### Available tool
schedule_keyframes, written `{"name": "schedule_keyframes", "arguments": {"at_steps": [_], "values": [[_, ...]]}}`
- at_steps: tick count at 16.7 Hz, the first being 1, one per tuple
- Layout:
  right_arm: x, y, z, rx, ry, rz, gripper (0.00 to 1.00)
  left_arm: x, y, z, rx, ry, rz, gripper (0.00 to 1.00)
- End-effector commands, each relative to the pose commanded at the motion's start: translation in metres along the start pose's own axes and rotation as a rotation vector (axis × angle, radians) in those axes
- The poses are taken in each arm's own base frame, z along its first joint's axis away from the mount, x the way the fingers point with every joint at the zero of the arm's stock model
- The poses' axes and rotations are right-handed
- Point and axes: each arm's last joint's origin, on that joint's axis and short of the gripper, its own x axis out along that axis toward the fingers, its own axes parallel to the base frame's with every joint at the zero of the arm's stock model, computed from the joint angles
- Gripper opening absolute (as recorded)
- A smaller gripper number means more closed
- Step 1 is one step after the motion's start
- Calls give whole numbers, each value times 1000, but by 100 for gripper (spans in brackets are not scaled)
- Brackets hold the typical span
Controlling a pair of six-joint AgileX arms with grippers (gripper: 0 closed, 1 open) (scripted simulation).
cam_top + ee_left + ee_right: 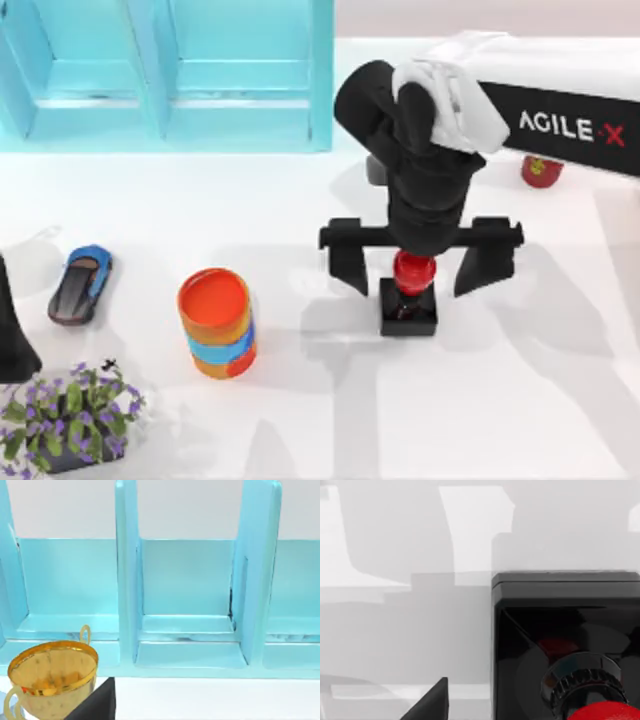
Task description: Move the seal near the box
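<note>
black right pincer (419, 270) spread wide, straddling the seal (410, 292), not touching.

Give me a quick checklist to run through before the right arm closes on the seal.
1. Right gripper above the seal: ok, its fingers stand on either side of the red knob.
2. Fingers spread wide enough: ok, open, clear of the knob on both sides.
3. Seal upright on the table: ok, black base flat, knob on top.
4. Gripper low enough to close on the knob: cannot tell.
5. Nothing crowding the seal: ok, the orange can and red bottle stand apart from it.
6. Left arm out of the way: ok, parked at the table's left edge.
</note>
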Motion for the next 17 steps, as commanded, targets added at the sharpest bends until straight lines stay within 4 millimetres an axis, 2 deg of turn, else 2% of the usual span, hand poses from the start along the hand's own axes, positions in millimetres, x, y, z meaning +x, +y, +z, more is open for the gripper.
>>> {"name": "schedule_keyframes", "arguments": {"at_steps": [10, 17], "values": [[0, 0, 0, 0, 0, 0, 2, 0, 0, 0, 0, 0, 0, 100], [0, 0, 0, 0, 0, 0, 0, 0, 0, 0, 0, 0, 0, 100]]}}
